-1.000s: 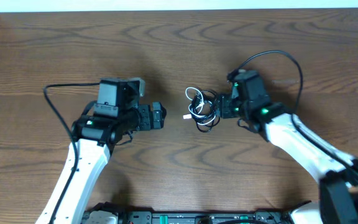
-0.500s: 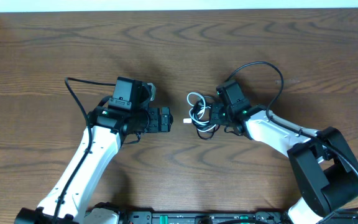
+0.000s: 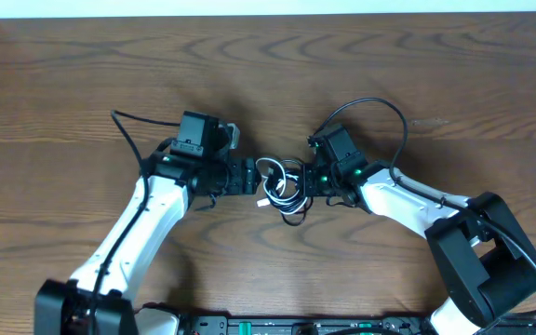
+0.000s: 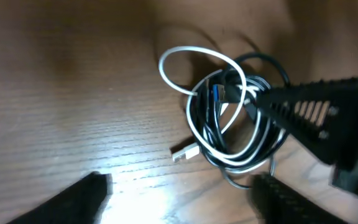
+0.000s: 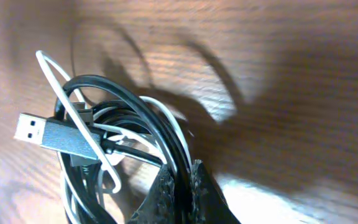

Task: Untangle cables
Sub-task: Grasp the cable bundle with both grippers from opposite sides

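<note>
The cables (image 3: 283, 182) lie tangled in one small bundle at the table's middle, between both grippers. The white cable (image 4: 185, 53) loops out of the top of the bundle and its small plug (image 4: 184, 151) points toward my left gripper. My left gripper (image 4: 182, 196) stands open just short of the bundle, with nothing between its fingers. The black cable (image 5: 126, 102) coils round the white one (image 5: 53, 70), and a black USB plug (image 5: 58, 137) sticks out on the left. My right gripper (image 5: 183, 186) is shut on strands of the black cable at the bundle's right side (image 3: 307, 179).
The arms' own thick black wires arc over the table, one behind the right arm (image 3: 380, 107) and one beside the left arm (image 3: 128, 130). The table's far edge (image 3: 268, 13) runs along the top. Bare wood surrounds the bundle.
My right gripper has shut on the black cable and dragged the bundle a little to the left. My left arm has moved right, up to the bundle.
</note>
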